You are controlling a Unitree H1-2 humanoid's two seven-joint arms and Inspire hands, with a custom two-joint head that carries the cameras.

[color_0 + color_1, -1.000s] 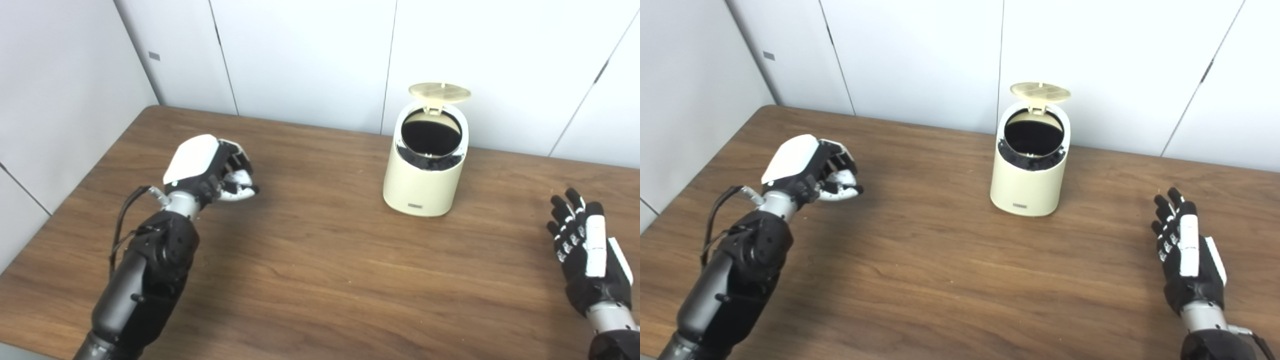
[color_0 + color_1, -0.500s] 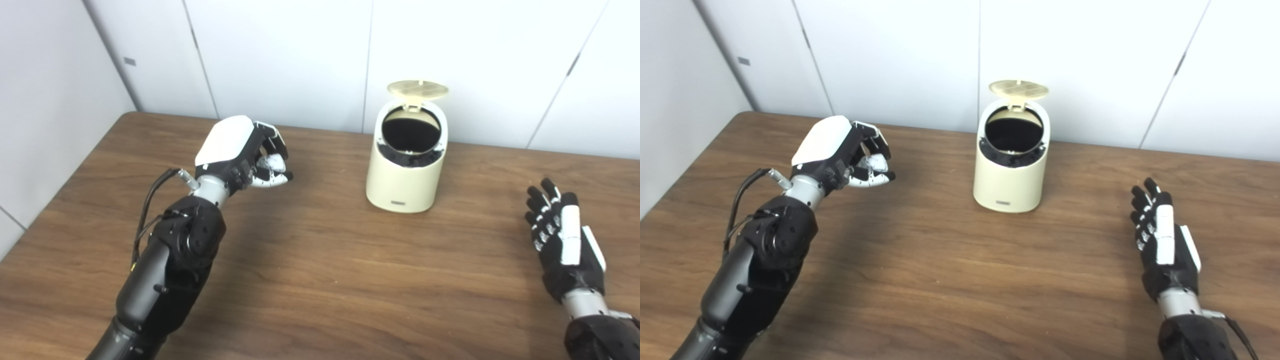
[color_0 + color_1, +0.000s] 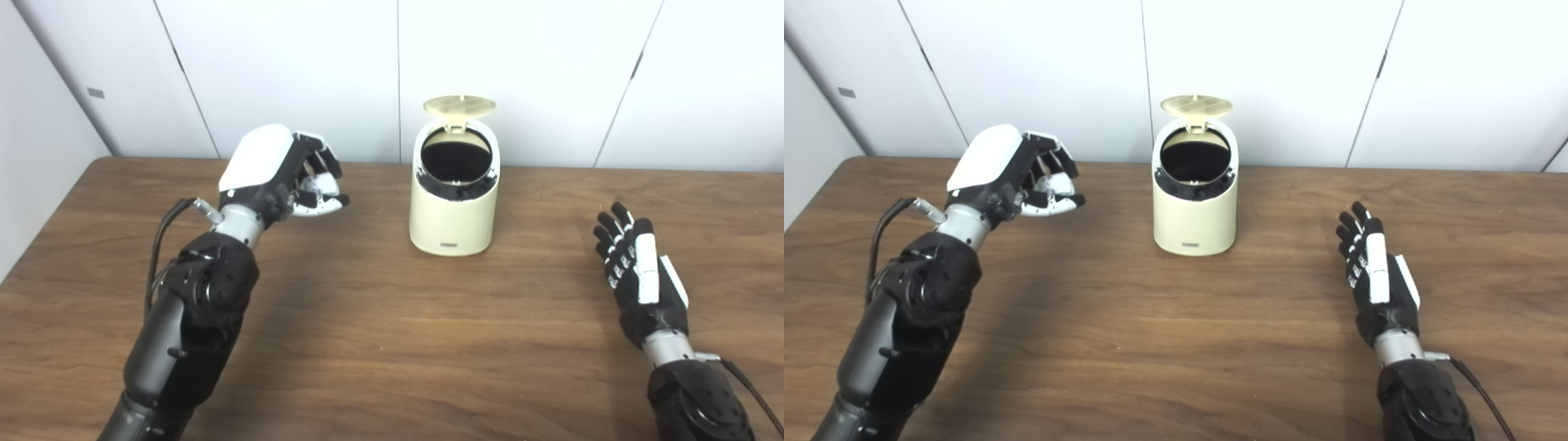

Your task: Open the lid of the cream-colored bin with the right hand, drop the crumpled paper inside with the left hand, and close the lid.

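Observation:
The cream-colored bin (image 3: pixel 452 214) stands at the back middle of the table, its round lid (image 3: pixel 459 105) tipped up and its dark inside showing. My left hand (image 3: pixel 275 168) is raised above the table to the left of the bin, about a hand's width away. Its fingers are curled around a small white lump, the crumpled paper (image 3: pixel 323 185), which is mostly hidden. My right hand (image 3: pixel 1375 275) is low over the table to the right of the bin, open, fingers straight and pointing away from me, holding nothing.
The brown wooden table (image 3: pixel 392 343) runs up to white wall panels (image 3: pixel 306 61) just behind the bin. Its left edge meets a side wall (image 3: pixel 30 122).
The camera has swung, shifting the whole picture. Against the bin, my left hand has risen and come closer from the left, still closed. My right hand has hardly moved.

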